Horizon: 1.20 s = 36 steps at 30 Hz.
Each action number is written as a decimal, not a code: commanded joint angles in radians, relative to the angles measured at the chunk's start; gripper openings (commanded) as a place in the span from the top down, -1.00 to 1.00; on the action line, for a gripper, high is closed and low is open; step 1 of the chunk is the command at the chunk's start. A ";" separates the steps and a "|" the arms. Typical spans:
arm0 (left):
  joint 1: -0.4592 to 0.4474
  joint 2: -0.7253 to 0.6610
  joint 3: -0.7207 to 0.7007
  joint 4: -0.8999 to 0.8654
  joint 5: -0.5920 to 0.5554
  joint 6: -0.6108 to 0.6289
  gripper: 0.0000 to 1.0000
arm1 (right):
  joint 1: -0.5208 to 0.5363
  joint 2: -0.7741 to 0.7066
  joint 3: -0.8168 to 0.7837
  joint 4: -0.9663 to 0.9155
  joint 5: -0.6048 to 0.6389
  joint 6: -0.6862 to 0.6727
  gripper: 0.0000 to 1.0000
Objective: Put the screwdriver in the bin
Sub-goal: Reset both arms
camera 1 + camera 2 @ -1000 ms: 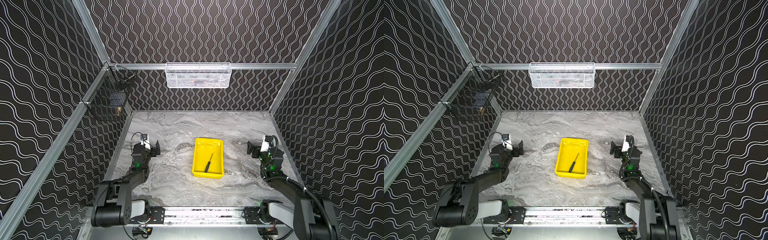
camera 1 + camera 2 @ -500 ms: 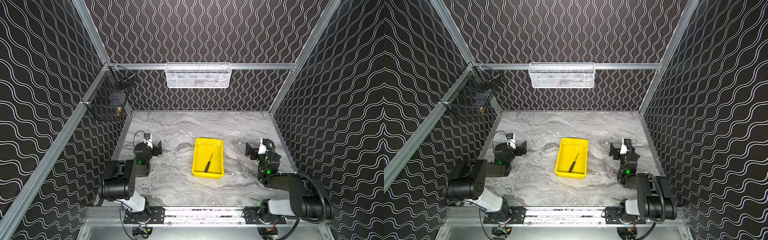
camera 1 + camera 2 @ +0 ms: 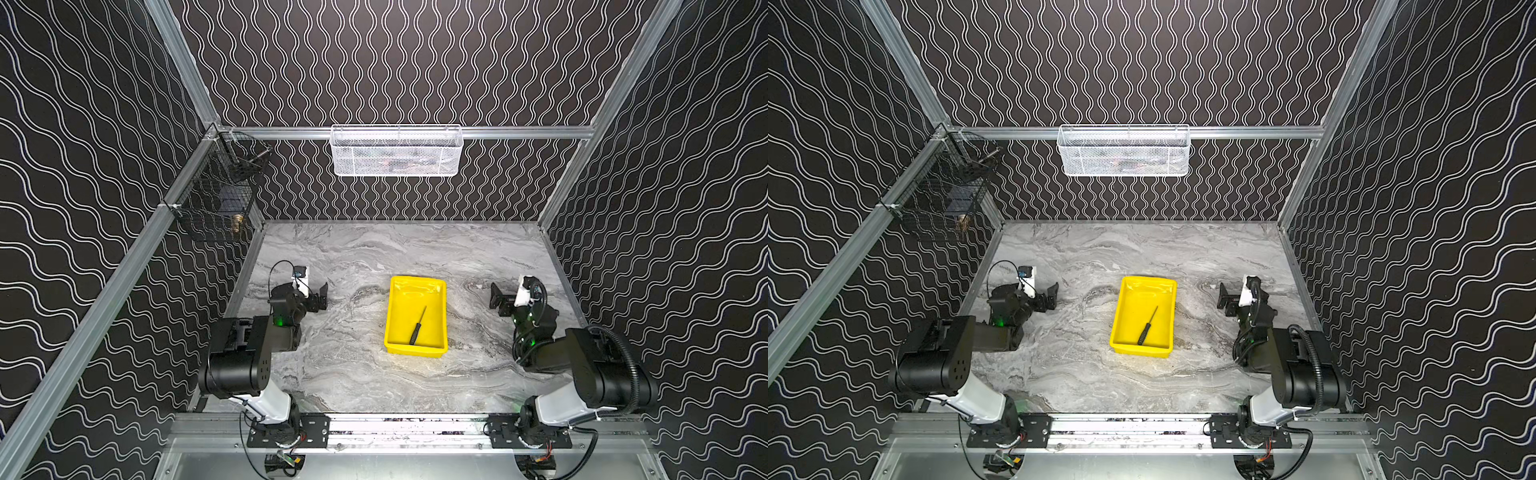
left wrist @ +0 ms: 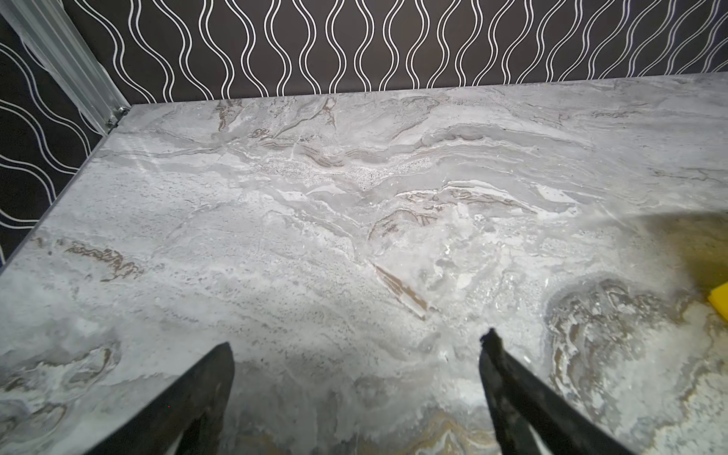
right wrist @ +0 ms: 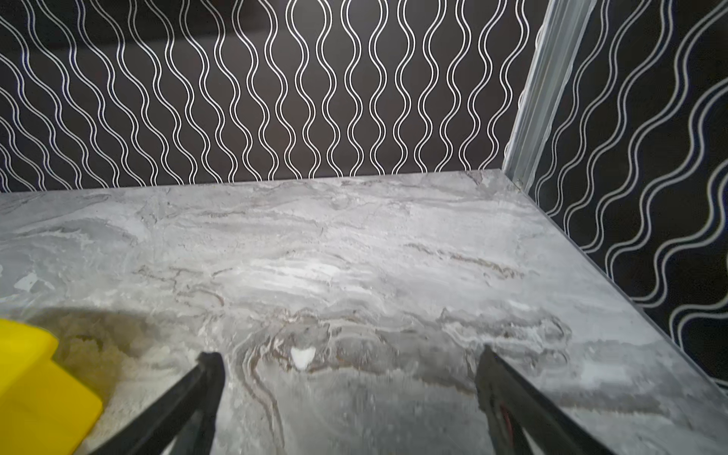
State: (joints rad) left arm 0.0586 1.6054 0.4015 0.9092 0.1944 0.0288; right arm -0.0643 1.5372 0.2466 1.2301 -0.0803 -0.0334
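The screwdriver [image 3: 417,326] lies inside the bin [image 3: 405,299], flat on its yellow floor, handle towards the near wall and the thin shaft angled up towards the far end; both top views show it there [image 3: 1148,326], free of either arm. The bin sits near the middle of the grey marbled surface [image 3: 374,249], its long side running away from the arms' base rail. The left fingers [image 4: 205,386] are spread wide with nothing between them but bare surface, and they hang low over it, well to the left of the bin; only a yellow corner [image 4: 719,301] of the bin shows at the edge of the left wrist view. The right fingers [image 5: 508,394] are equally wide apart and hold nothing, poised low over the surface on the bin's other side, with a corner of the bin [image 5: 35,386] showing in the right wrist view. In a top view each arm is folded back near its own side wall, the fingers pointing towards the far wall. On the back wall a white mesh basket [image 3: 397,156] hangs from the rail, and a black wire basket [image 3: 216,199] hangs in the far left corner; what they hold is too small to make out.
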 commanded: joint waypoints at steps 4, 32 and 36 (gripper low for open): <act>-0.012 -0.001 -0.034 0.087 -0.004 0.021 -0.97 | -0.012 0.000 0.018 -0.060 0.034 0.037 -0.99; -0.098 0.050 -0.029 0.108 -0.221 0.033 -0.98 | 0.009 0.003 0.021 -0.054 0.163 0.048 -0.99; -0.098 0.051 -0.030 0.115 -0.222 0.034 -0.98 | 0.009 0.008 0.016 -0.039 0.163 0.048 -0.99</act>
State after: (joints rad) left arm -0.0399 1.6581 0.3725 1.0126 -0.0212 0.0547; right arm -0.0551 1.5402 0.2638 1.1511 0.0738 0.0116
